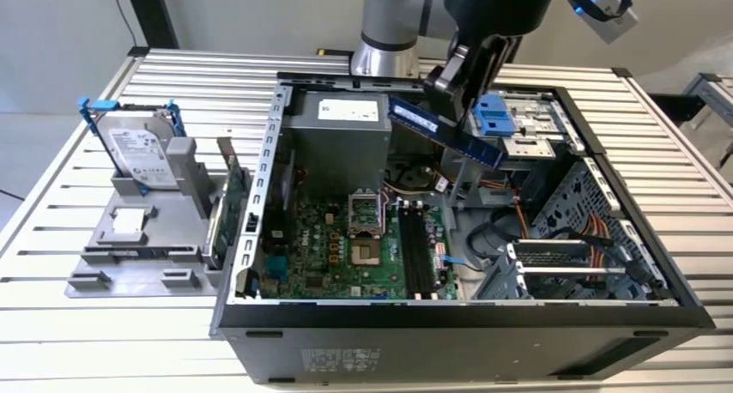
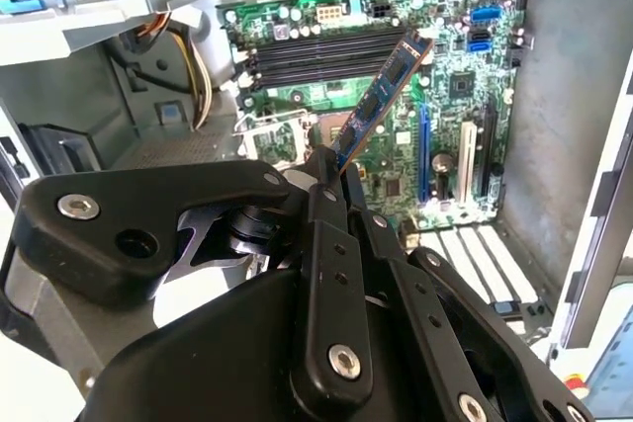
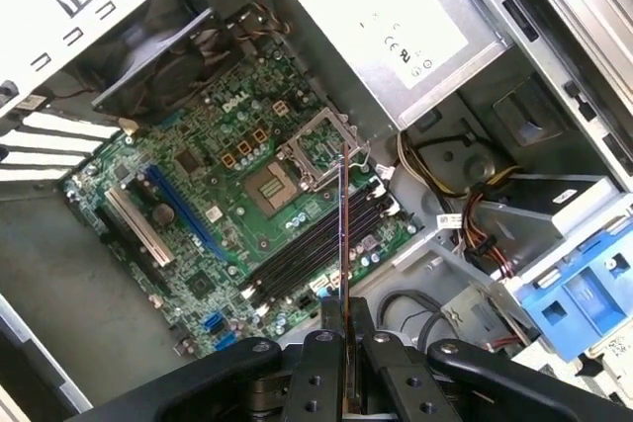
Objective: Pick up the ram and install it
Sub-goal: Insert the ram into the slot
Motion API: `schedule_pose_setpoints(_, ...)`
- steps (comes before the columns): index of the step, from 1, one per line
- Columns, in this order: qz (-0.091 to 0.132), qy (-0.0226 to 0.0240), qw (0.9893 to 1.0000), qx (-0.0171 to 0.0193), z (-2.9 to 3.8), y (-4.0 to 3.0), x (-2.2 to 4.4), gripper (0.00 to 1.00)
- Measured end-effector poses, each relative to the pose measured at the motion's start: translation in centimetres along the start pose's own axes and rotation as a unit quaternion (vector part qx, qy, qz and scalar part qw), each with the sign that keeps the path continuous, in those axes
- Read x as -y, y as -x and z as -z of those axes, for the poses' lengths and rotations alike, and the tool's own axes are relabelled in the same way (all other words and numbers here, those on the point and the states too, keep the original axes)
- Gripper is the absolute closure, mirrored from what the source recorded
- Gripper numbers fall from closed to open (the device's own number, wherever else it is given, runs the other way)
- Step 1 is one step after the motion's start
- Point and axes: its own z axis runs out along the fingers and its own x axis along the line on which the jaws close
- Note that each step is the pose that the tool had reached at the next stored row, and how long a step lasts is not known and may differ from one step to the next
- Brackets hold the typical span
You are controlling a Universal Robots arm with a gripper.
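My gripper (image 1: 449, 101) is shut on the ram (image 1: 447, 131), a long dark stick held tilted in the air above the open computer case (image 1: 246, 238). In the second wrist view the ram (image 2: 381, 96) juts out from the fingertips of the gripper (image 2: 331, 170) over the green motherboard (image 2: 396, 155). In the first wrist view the ram (image 3: 342, 234) appears edge-on, rising from the gripper (image 3: 344, 338). Below it lie the black memory slots (image 1: 418, 251) (image 2: 316, 51) (image 3: 316, 244), with the ram well above them and not touching.
A silver hard drive in blue rails (image 1: 137, 148) stands on a grey fixture (image 1: 137, 238) at the exterior view's left. A green expansion card (image 1: 235, 204) stands beside the case wall. Inside the case are the power supply (image 1: 338, 123), a blue drive bracket (image 1: 493, 118) and cables (image 1: 572, 230).
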Motion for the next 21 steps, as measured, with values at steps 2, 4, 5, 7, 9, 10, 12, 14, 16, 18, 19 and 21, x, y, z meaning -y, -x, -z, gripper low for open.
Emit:
schedule_pose_setpoints(2, -0.006, 0.0001, 1.0000, 0.0001, 0.00, 0.00, 0.00, 1.00)
schedule_pose_setpoints(4, -0.012, 0.0001, 0.9999, 0.0002, 0.00, 0.00, 0.00, 1.00)
schedule_pose_setpoints(5, -0.015, 0.0001, 0.9999, 0.0003, 0.00, 0.00, 0.00, 1.00)
schedule_pose_setpoints(7, -0.021, 0.0001, 0.9998, 0.0004, 0.00, 0.00, 0.00, 1.00)
schedule_pose_setpoints(9, -0.026, 0.0001, 0.9997, 0.0005, 0.00, 0.00, 0.00, 1.00)
schedule_pose_setpoints(10, -0.027, 0.0001, 0.9996, 0.0005, 0.00, 0.00, 0.00, 1.00)
schedule_pose_setpoints(12, -0.028, 0.0001, 0.9996, 0.0005, 0.00, 0.00, 0.00, 1.00)
schedule_pose_setpoints(14, -0.028, 0.0001, 0.9996, 0.0005, 0.00, 0.00, 0.00, 1.00)
schedule_pose_setpoints(16, -0.028, 0.0002, 0.9996, 0.0005, 0.00, 0.00, 0.00, 1.00)
schedule_pose_setpoints(18, -0.029, 0.0002, 0.9996, 0.0005, 0.00, 0.00, 0.00, 1.00)
schedule_pose_setpoints(19, -0.030, 0.0002, 0.9995, 0.0006, 0.00, 0.00, 0.00, 1.00)
schedule_pose_setpoints(21, -0.032, 0.0002, 0.9995, 0.0006, 0.00, 0.00, 0.00, 1.00)
